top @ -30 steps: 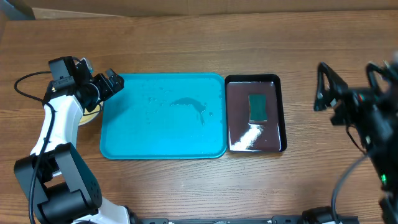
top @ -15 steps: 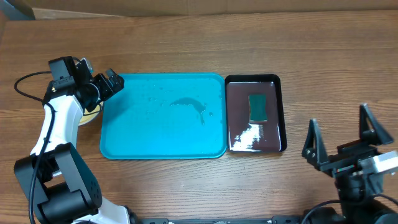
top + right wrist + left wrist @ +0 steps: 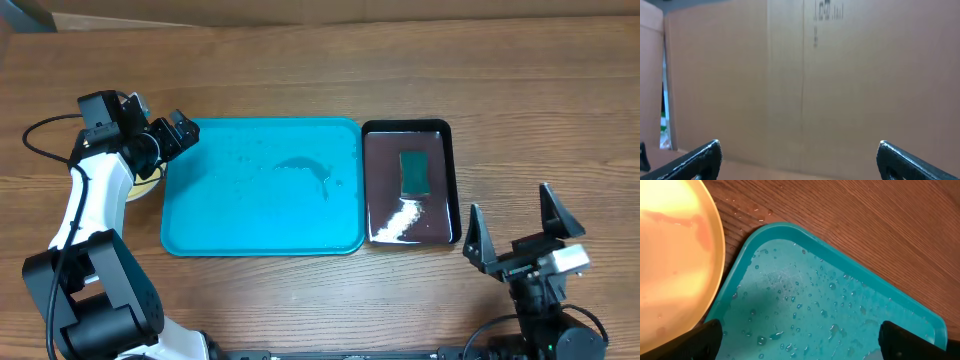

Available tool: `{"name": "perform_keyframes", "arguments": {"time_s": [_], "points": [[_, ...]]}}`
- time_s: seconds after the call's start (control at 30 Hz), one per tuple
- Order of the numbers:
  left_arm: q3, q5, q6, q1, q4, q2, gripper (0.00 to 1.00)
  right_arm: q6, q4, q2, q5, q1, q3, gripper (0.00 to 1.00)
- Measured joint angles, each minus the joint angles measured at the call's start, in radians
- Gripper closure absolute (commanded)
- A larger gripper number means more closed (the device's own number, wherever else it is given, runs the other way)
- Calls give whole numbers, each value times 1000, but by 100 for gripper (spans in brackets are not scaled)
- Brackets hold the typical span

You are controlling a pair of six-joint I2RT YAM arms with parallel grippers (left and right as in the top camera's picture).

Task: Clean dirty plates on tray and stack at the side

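The turquoise tray [image 3: 262, 186] lies at the table's middle, wet with droplets and holding no plates; its corner also shows in the left wrist view [image 3: 840, 310]. A pale yellow plate [image 3: 675, 255] with faint red smears lies on the table just left of the tray; in the overhead view only its edge [image 3: 145, 186] shows beneath the left arm. The white and mint plates are not visible. My left gripper [image 3: 182, 131] is open and empty above the tray's far left corner [image 3: 800, 340]. My right gripper [image 3: 513, 233] is open and empty at the near right [image 3: 800, 160], facing a cardboard wall.
A glossy black tray [image 3: 410, 182] with a green sponge [image 3: 415, 171] and a wet sheen lies right of the turquoise tray. A black cable [image 3: 40, 130] loops at the left edge. A cardboard box [image 3: 805, 80] stands beyond the table.
My right arm has swung down and toward the near edge, its open gripper now low at the near right. The left arm, plate and trays have not moved.
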Motion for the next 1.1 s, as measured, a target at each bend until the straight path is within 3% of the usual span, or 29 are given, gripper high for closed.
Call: {"name": "perform_keyframes", "arguments": {"time_s": [0.47, 0.77, 1.1], "points": [[0, 0, 0, 0, 0, 0, 0, 0, -53, 0, 5, 0, -98, 0], [0, 0, 0, 0, 0, 0, 0, -14, -339, -2, 18, 0, -98, 0], [0, 0, 0, 0, 0, 0, 0, -85, -340, -2, 47, 0, -98, 0]]}}
